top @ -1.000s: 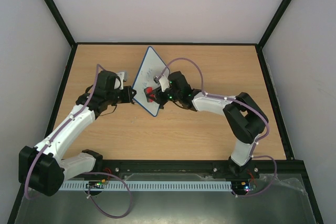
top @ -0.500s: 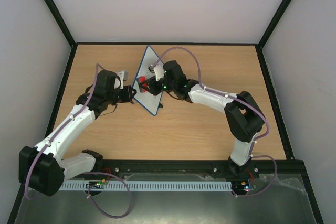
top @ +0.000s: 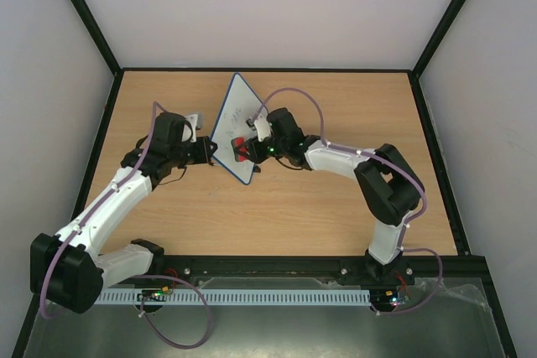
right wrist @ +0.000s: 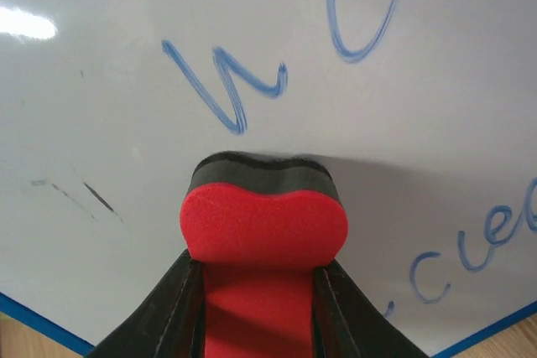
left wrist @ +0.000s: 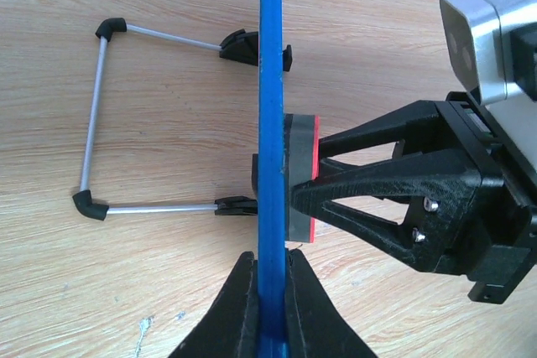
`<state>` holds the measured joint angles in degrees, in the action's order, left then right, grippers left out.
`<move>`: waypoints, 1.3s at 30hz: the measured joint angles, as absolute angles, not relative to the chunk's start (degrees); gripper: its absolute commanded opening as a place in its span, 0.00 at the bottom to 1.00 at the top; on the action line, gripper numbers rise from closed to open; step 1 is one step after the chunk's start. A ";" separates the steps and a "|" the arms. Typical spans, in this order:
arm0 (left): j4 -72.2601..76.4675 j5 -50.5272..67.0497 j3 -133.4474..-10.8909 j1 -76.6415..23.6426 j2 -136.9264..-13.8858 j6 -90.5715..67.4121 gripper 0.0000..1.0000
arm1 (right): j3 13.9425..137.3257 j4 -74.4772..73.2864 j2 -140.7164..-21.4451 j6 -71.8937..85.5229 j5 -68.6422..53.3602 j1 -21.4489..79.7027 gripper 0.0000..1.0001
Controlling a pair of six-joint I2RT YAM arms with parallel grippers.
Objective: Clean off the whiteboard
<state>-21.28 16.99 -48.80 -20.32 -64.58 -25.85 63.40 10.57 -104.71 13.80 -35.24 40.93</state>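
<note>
The whiteboard (right wrist: 277,31) has a smooth, glossy white face that catches glare, a blue plastic-looking rim, and a thin bare-metal wire stand (left wrist: 92,115) with black plastic corner pieces. The eraser (right wrist: 264,228) is a matt red block, foam by its look, backed with a dark felt-like layer. The table (left wrist: 126,6) is pale grained wood with a dull finish, and the left claw (left wrist: 270,259) and right claw (right wrist: 260,278) are matt black plastic.

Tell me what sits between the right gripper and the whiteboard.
The red eraser, held in the right gripper and pressed against the whiteboard; left wrist view shows it.
</note>
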 measured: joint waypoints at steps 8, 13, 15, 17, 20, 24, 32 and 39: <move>-20.78 17.98 -48.80 -20.34 -64.66 -25.91 0.02 | 71.55 7.03 -104.68 18.59 -36.86 41.82 0.02; -20.91 17.67 -48.80 -20.29 -64.73 -25.91 0.02 | 72.51 7.99 -105.16 19.68 -37.23 42.37 0.02; -21.04 17.30 -48.80 -20.18 -64.82 -25.91 0.03 | 72.38 8.75 -105.67 19.77 -37.36 42.28 0.02; -21.12 17.02 -48.77 -20.12 -64.88 -25.91 0.03 | 71.83 9.93 -106.19 19.88 -37.58 41.89 0.02; -21.12 17.06 -48.77 -19.97 -64.95 -25.93 0.02 | 70.70 10.83 -107.35 19.97 -37.87 40.21 0.02; -21.04 17.21 -48.77 -19.97 -64.97 -25.96 0.02 | 69.14 10.41 -108.68 19.94 -37.43 37.71 0.02; -20.49 18.02 -48.73 -19.97 -65.08 -26.11 0.02 | 73.73 4.12 -108.86 20.80 -37.01 37.69 0.02; -20.40 18.44 -48.73 -19.97 -65.14 -26.11 0.02 | 79.68 3.73 -108.92 21.96 -36.71 39.48 0.02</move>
<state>-20.40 18.44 -48.73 -19.97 -65.14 -26.11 79.68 3.73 -108.92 21.96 -36.71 39.48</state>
